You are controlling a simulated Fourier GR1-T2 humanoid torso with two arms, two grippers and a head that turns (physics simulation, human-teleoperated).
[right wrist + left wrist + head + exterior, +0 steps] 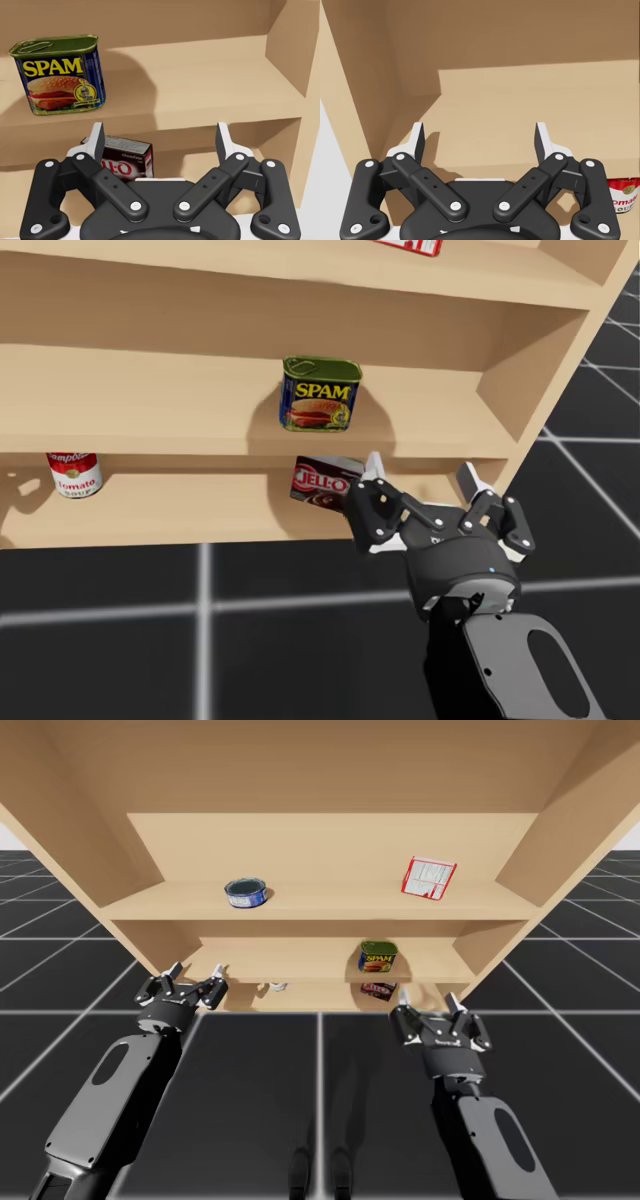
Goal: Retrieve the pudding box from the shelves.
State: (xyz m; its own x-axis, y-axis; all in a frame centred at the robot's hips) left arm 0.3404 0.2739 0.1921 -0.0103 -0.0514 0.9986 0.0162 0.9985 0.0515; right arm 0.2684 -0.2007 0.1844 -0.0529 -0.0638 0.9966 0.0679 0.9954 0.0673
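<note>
The pudding box (378,990) is a small dark brown box with a red front, lying on the lowest shelf under the middle shelf's can. In the head view the pudding box (322,482) is just beyond my right gripper (420,471). The right gripper (428,1010) is open and holds nothing. In the right wrist view the pudding box (127,157) lies ahead of the right gripper (160,132), off to one side and partly hidden behind one finger. My left gripper (190,982) is open at the shelves' lower left corner, and the left gripper (480,135) faces bare shelf boards.
A blue and yellow rectangular can (320,393) stands on the middle shelf above the pudding box. A red and white soup can (74,474) stands on the lowest shelf further left. The top shelf (320,905) carries a round blue can (246,892) and a red and white box (429,877).
</note>
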